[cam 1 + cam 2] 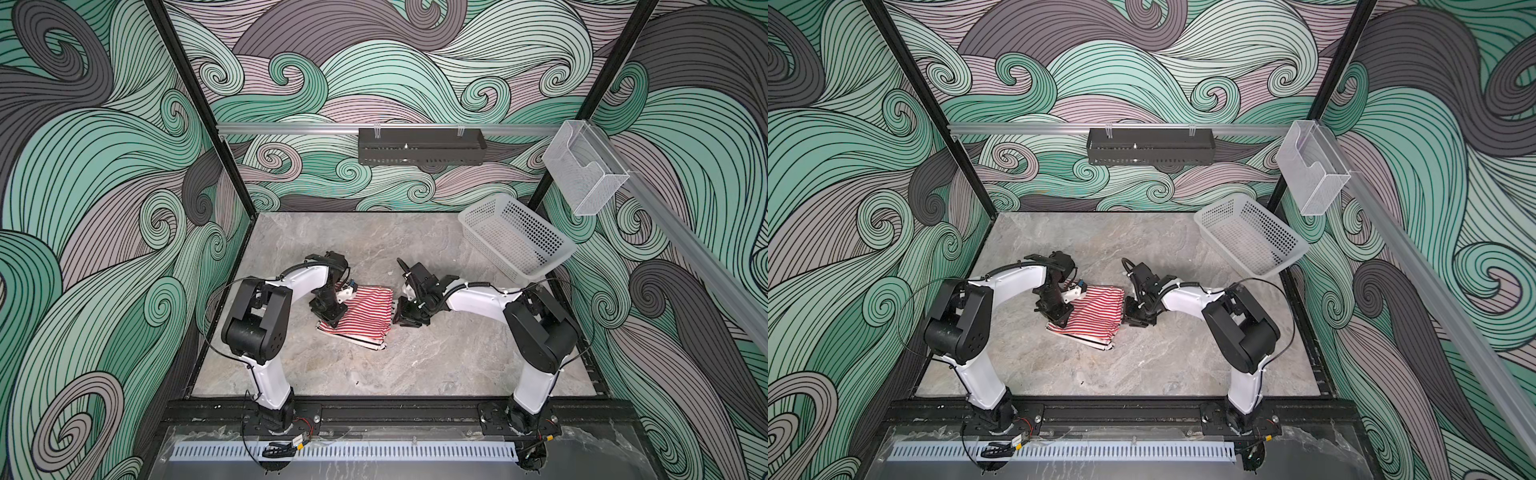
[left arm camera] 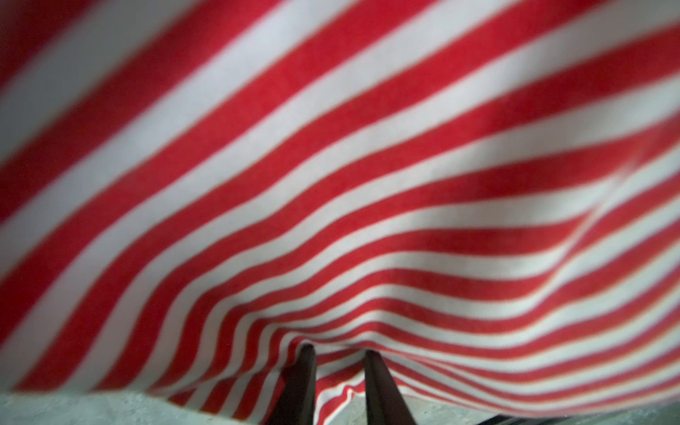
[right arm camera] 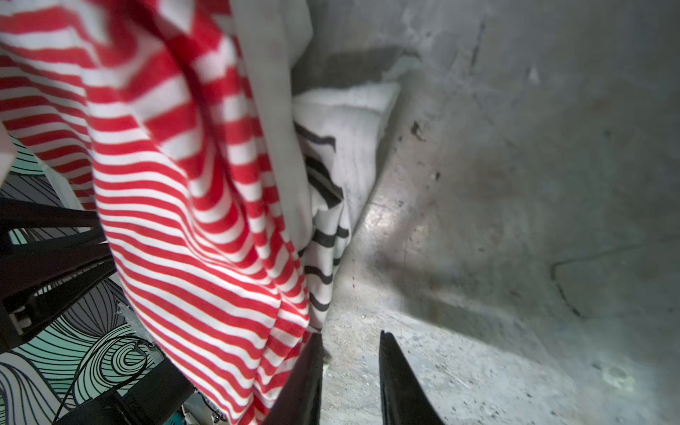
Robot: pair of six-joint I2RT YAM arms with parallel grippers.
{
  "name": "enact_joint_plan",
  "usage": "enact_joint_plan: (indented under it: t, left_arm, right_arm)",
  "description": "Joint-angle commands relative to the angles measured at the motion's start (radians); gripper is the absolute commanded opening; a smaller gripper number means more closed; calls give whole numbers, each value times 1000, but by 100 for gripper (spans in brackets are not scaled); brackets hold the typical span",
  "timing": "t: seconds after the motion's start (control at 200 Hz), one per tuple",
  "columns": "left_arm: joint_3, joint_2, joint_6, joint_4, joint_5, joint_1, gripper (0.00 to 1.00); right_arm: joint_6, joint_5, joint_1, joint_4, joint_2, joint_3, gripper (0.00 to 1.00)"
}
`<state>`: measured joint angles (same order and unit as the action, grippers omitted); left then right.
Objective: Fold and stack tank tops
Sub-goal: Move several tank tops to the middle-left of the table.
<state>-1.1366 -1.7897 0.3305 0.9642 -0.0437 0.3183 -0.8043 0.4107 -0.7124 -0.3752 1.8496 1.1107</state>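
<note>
A grey, marble-patterned flat tabletop [image 1: 415,357] [image 1: 1142,365] carries everything. Near its middle lies a folded white knit tank top with thin black stripes [image 1: 370,343] [image 3: 323,235]. Only its near edge shows in both top views, because a folded red-and-white striped knit tank top [image 1: 368,309] [image 1: 1096,316] lies over it. In the far right corner a white perforated plastic basket [image 1: 515,239] [image 1: 1250,237] stands tilted, well apart from the tops. The right wrist view shows the grey surface scuffed and speckled.

views: all four | readable text: none | labels: none | brands: none | numbers: none | signs: none
</note>
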Motion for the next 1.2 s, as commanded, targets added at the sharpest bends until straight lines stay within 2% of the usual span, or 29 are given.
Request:
enact_joint_plan:
  t: [0.0, 0.175, 0.355, 0.46, 0.646, 0.731, 0.796, 0.961, 1.091, 1.191]
  left_arm:
    - [-2, -23, -24, -32, 101, -50, 25]
    - [-10, -35, -3, -47, 154, -143, 25]
    - [-55, -70, 38, -71, 205, -306, 25]
    - [-89, -102, 77, -124, 319, -394, 25]
    - [-244, -178, 84, -93, 336, -536, 25]
    - [-293, -164, 61, -58, 306, -563, 25]
    - [-293, -111, 56, -49, 266, -560, 25]
    - [-304, 44, 45, 0, 77, -523, 26]
    - [-316, 93, 37, 53, -59, -418, 27]
    - [-301, 77, 37, 61, -78, -289, 27]
  right_arm:
    - [-19, 45, -9, 50, 80, 54, 30]
    - [1, 80, -55, 21, 261, 263, 30]
    - [-27, 147, -95, 21, 465, 525, 30]
    - [-54, 177, -109, 36, 565, 682, 30]
    - [-75, 226, -103, 69, 685, 884, 33]
    - [-76, 239, -83, 116, 657, 849, 37]
    - [-73, 234, -63, 168, 589, 751, 41]
    - [-29, 200, -10, 188, 397, 513, 43]
    - [35, 141, 21, 119, 267, 378, 43]
    - [60, 106, 46, 88, 186, 296, 43]
